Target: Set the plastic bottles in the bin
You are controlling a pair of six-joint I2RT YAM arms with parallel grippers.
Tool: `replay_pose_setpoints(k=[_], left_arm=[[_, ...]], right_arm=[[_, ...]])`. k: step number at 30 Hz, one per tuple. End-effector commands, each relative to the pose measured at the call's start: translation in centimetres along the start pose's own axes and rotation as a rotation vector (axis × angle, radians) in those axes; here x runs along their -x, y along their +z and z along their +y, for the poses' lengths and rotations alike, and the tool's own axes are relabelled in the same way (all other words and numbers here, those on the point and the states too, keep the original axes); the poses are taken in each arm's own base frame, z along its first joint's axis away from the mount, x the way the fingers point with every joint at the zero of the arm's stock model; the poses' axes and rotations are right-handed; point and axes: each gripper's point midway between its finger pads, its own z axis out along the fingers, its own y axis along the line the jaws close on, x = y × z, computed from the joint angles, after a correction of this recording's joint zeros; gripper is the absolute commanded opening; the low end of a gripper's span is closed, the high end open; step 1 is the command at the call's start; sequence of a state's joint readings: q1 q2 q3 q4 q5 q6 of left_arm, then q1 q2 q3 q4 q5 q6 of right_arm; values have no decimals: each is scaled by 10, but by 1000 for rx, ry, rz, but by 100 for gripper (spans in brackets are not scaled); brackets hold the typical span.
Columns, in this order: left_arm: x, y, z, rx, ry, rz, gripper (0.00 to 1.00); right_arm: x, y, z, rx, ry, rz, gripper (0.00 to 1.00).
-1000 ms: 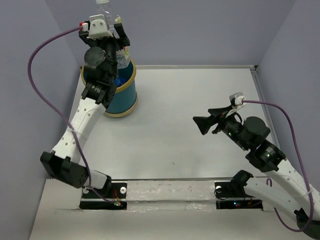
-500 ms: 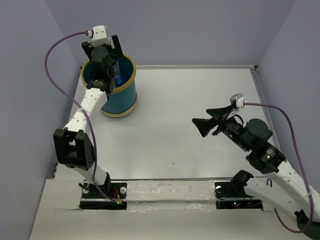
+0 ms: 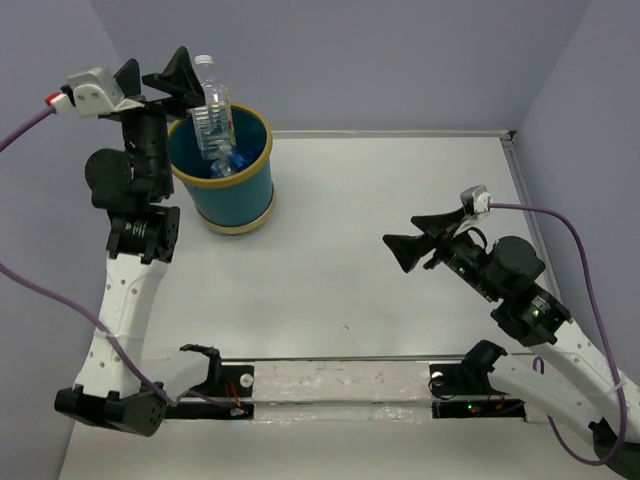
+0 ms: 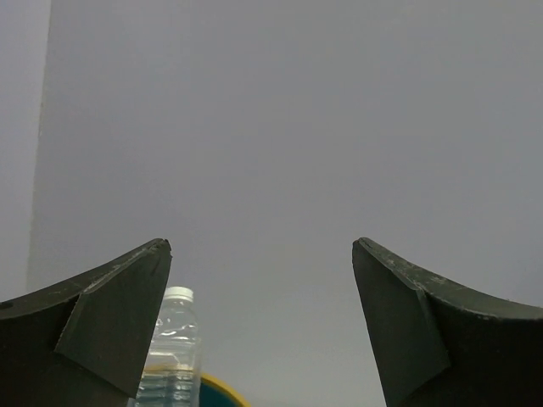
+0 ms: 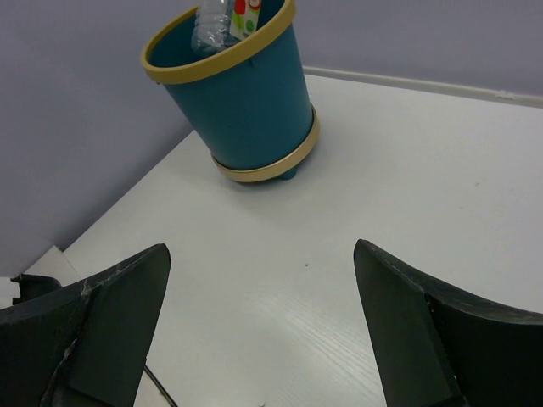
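Observation:
The teal-blue bin [image 3: 243,185] with a yellow-tan rim stands at the back left of the table. A large clear bottle [image 3: 213,118] with a white cap stands upright in it and sticks out above the rim. Smaller bottles with blue parts [image 3: 224,163] lie inside. My left gripper [image 3: 158,72] is open and empty, raised just left of the tall bottle. In the left wrist view the bottle [image 4: 170,346] shows beside my left finger. My right gripper [image 3: 402,230] is open and empty over the table's right half. The right wrist view shows the bin [image 5: 248,97] and a red-green labelled bottle [image 5: 245,15] in it.
Purple-grey walls close in the back and both sides. The bin sits close to the back left corner. A raised table edge [image 3: 515,175] runs along the right side. The mounting rail [image 3: 340,385] lies at the near edge.
My left gripper has pulled back from over the bin to the left and stands open. The tall bottle it carried now stands in the bin. The right arm has not moved.

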State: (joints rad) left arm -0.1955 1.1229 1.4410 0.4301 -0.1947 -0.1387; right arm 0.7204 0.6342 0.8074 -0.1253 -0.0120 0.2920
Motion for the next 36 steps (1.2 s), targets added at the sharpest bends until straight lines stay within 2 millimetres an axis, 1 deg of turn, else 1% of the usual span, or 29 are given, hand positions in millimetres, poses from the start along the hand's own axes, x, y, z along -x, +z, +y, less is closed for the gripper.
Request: replay_pose_setpoints(k=[1, 2, 3, 4, 5, 6, 7, 8, 9, 10, 11, 12, 13, 14, 17, 19, 20, 21, 23, 24, 26, 27, 28, 30, 31, 32, 33, 34, 36], left_arm=[[0, -30, -22, -117, -149, 37, 99], [3, -43, -22, -129, -166, 40, 99], [-2, -50, -23, -138, -184, 63, 99], [-3, -62, -27, -166, -216, 81, 99], [-7, -64, -30, -179, -216, 100, 99], [-13, -78, -34, -206, -245, 146, 99], [-15, -85, -38, -225, -263, 172, 99], [-27, -97, -45, -274, -279, 223, 99], [-18, -111, -50, -309, -300, 224, 99], [-17, -123, -58, -362, -311, 239, 99], [-9, -137, -58, -384, -316, 230, 99], [-12, -146, -57, -383, -313, 255, 99], [-10, -153, -56, -388, -302, 261, 99], [-7, -160, -54, -385, -292, 264, 99], [7, -193, -49, -391, -265, 276, 99], [11, -205, -48, -403, -253, 279, 99], [16, -212, -49, -410, -249, 285, 99], [14, -217, -48, -412, -246, 307, 99], [19, -222, -52, -434, -246, 315, 99], [28, -224, -55, -447, -247, 308, 99], [35, -228, -59, -473, -242, 302, 99], [42, -231, -60, -481, -237, 288, 99], [43, -232, -58, -473, -235, 284, 99], [41, -236, -54, -457, -229, 278, 99], [37, -239, -50, -444, -222, 279, 99], [37, -238, -49, -440, -217, 276, 99], [31, -240, -46, -433, -213, 284, 99], [29, -241, -44, -422, -212, 284, 99], [24, -239, -40, -399, -212, 290, 99]], right_arm=[[49, -9, 17, 47, 13, -139, 94], [50, -10, 17, 48, 16, -142, 94], [50, -10, 17, 48, 17, -142, 94], [51, -11, 18, 48, 19, -144, 94], [52, -12, 18, 49, 22, -145, 94], [56, -14, 19, 50, 27, -154, 94], [58, -15, 19, 47, 30, -155, 94], [63, -16, 18, 31, 33, -166, 94], [68, -18, 15, 12, 36, -176, 94], [79, -22, 15, -5, 36, -196, 94], [85, -25, 15, -9, 32, -209, 94], [89, -27, 15, -14, 25, -217, 94], [97, -32, 17, -11, 23, -240, 95], [101, -35, 18, -8, 22, -250, 95], [107, -44, 21, 4, 21, -277, 95], [112, -53, 23, 12, 20, -300, 100], [115, -56, 24, 17, 22, -308, 100], [118, -60, 24, 16, 20, -321, 100], [129, -69, 23, 0, 25, -359, 100], [143, -79, 24, -2, 23, -398, 100], [156, -93, 23, -21, 32, -441, 100], [165, -105, 24, -20, 39, -481, 100], [167, -109, 24, -19, 44, -495, 100], [167, -113, 22, -21, 49, -516, 100], [159, -110, 20, -24, 45, -507, 100], [155, -107, 18, -28, 46, -499, 100], [151, -104, 17, -33, 52, -488, 100], [145, -96, 15, -38, 51, -466, 100], [140, -88, 13, -47, 48, -443, 100]])
